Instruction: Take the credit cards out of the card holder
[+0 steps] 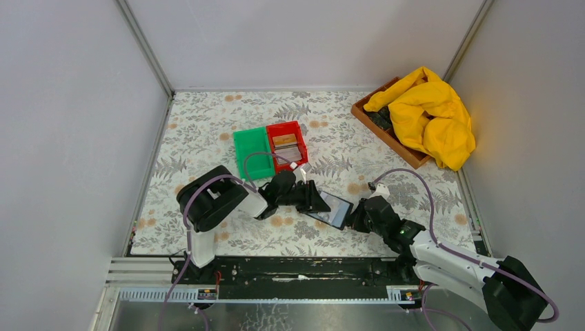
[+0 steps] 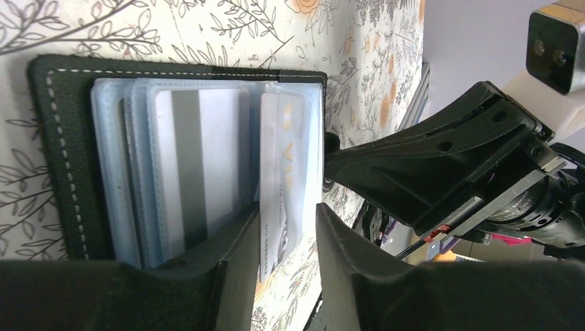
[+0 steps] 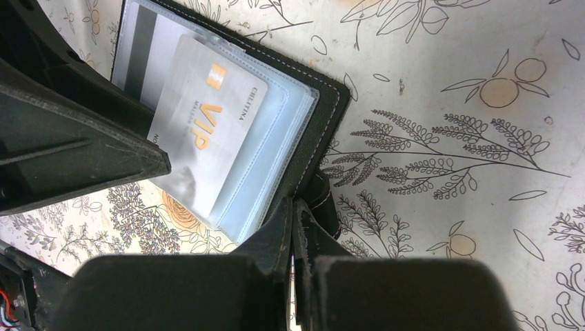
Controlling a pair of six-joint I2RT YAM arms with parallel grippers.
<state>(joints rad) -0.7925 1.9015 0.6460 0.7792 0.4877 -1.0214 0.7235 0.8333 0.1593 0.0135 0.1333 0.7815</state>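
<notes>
The black card holder (image 1: pixel 333 210) lies open on the floral cloth between my two grippers. Its clear sleeves hold a card with a dark stripe (image 2: pixel 200 158). A white VIP card (image 3: pixel 200 138) sticks partway out of a sleeve. In the left wrist view that VIP card (image 2: pixel 283 172) has its free end between the fingers of my left gripper (image 2: pixel 288 238). The card rests against one finger and a gap shows to the other, so the jaws are open. My right gripper (image 3: pixel 294 221) is shut on the holder's black cover edge (image 3: pixel 324 117).
A red bin (image 1: pixel 288 143) with cards lying in it and a green bin (image 1: pixel 252 153) stand side by side just beyond the holder. At the back right is a wooden tray (image 1: pixel 386 131) under a yellow cloth (image 1: pixel 431 114). Grey walls enclose the table.
</notes>
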